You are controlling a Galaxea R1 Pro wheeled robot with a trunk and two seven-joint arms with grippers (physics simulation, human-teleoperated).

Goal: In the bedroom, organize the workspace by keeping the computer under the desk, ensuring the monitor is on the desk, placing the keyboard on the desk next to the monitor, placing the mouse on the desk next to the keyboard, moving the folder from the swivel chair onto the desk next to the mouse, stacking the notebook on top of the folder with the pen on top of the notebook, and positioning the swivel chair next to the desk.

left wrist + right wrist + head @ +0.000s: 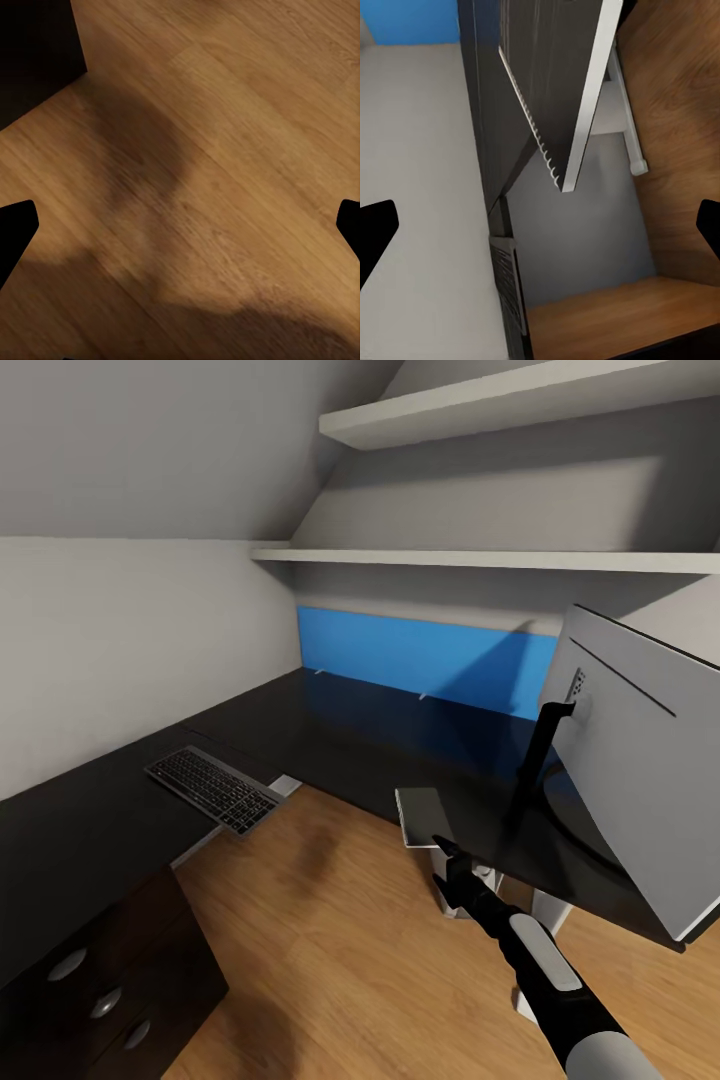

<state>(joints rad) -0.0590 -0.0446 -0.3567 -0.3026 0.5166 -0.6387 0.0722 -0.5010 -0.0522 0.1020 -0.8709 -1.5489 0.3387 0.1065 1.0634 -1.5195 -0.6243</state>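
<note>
The glossy black desk [330,730] runs along the wall and turns a corner at the left. The keyboard [215,790] lies on its left wing and overhangs the front edge. At the right stands the monitor [640,760], its silver-grey back towards me, on a thin black neck [538,760]. The grey notebook [425,815] lies flat at the desk's front edge, partly overhanging. My right gripper [443,847] sits just below the notebook's near edge, open; in the right wrist view the notebook [585,97] shows edge-on ahead of the fingertips [375,232]. My left gripper [180,225] hangs open over the wood floor.
A blue panel [430,660] stands along the desk's back. Two white shelves [500,558] run above it under the sloped ceiling. Dark drawers [100,980] fill the lower left. The white desk leg [545,910] stands behind my right arm. Wood floor [330,940] lies between them.
</note>
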